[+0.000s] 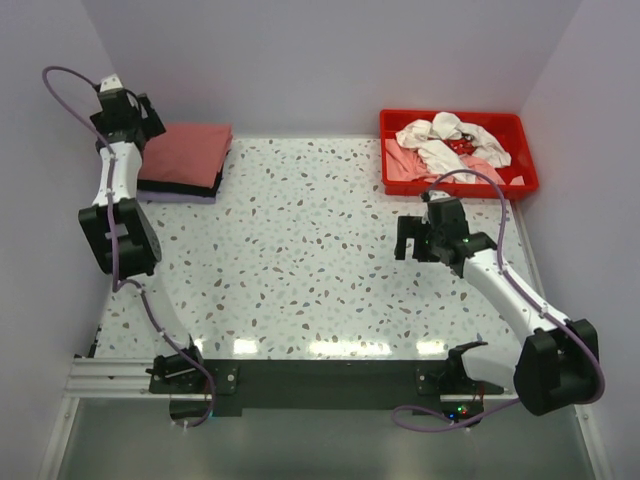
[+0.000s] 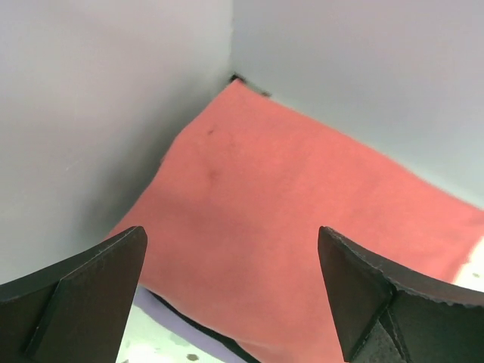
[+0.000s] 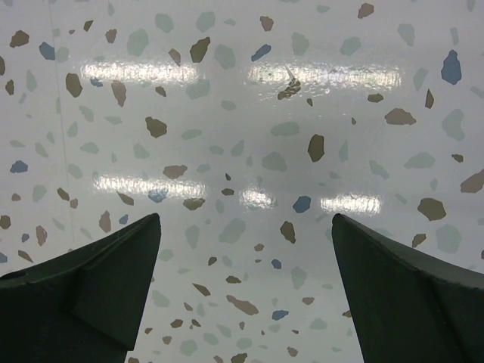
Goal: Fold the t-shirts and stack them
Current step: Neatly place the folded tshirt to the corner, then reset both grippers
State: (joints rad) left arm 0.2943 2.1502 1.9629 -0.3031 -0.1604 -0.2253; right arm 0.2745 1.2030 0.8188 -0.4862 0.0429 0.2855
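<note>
A folded brick-red t-shirt [image 1: 186, 153] tops a stack at the table's back left, with a black one and a pale lilac layer showing beneath it. The left wrist view shows the red t-shirt [image 2: 302, 219] close up, in the wall corner. My left gripper [image 1: 143, 117] hangs open and empty just above the stack's left end [image 2: 231, 249]. Crumpled white and pale pink t-shirts [image 1: 448, 147] lie in the red tray [image 1: 525, 180] at the back right. My right gripper [image 1: 412, 240] is open and empty over bare table [image 3: 246, 227], in front of the tray.
Grey walls close in the table on the left, back and right. The stack sits tight in the back-left corner against the wall [image 2: 91, 113]. The speckled tabletop [image 1: 310, 250] spans between stack and tray.
</note>
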